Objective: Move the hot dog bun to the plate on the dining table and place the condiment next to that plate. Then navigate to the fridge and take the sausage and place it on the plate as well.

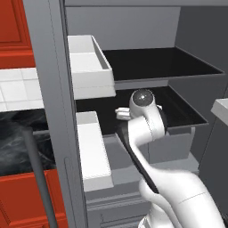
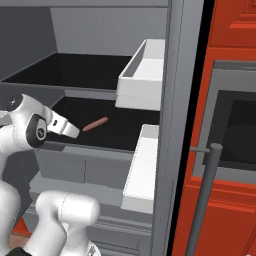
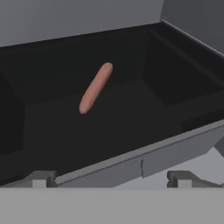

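Observation:
The fridge [image 1: 50,89] stands open in front of me. A thin reddish-brown sausage [image 3: 96,87] lies alone on its dark lower shelf [image 3: 131,127], a little back from the shelf's front lip; it also shows as the sausage [image 2: 95,124] from the right. My gripper [image 3: 111,179] is open and empty, held just outside the shelf's front edge and pointed at the sausage. From the right the gripper [image 2: 70,130] sits left of the sausage, apart from it. The hot dog bun, plate, condiment and dining table are out of view.
White door bins [image 1: 91,67] [image 2: 142,170] jut out beside the shelves. An upper dark shelf [image 1: 156,62] hangs over the lower one. A grey handle bar [image 2: 206,200] and red cabinets [image 2: 230,125] stand to the right; a dark marble counter [image 1: 13,138] lies to the left.

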Tool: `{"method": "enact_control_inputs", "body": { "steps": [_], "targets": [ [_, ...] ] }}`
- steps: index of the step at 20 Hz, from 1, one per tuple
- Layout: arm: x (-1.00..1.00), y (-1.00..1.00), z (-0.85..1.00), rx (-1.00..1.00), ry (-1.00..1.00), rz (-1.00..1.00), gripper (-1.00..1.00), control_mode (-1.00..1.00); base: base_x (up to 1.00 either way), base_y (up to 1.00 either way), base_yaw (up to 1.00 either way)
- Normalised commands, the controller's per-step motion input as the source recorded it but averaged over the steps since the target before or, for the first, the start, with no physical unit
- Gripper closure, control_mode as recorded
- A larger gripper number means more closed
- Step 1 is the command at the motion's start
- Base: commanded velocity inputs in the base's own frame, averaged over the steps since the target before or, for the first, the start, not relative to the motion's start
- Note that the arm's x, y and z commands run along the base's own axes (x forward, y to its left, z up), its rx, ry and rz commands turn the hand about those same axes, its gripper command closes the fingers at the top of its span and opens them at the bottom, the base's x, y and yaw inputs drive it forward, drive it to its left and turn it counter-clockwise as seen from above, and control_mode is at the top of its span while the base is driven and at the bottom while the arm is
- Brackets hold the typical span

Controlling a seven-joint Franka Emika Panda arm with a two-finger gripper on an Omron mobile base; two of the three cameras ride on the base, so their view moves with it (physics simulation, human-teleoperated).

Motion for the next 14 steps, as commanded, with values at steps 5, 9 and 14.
{"method": "enact_control_inputs", "body": {
  "steps": [5, 9, 14],
  "targets": [
    [0.53, -0.02, -0.26, 0.0, 0.0, 0.0, -1.0, -1.0, 0.0, 0.0, 0.0],
    [0.55, 0.0, -0.31, 0.0, 0.0, 0.0, -1.0, -1.0, 0.0, 0.0, 0.0],
    [0.46, -0.02, -0.17, 0.01, 0.0, 0.0, -1.0, -1.0, 0.0, 0.0, 0.0]
  ]
}}
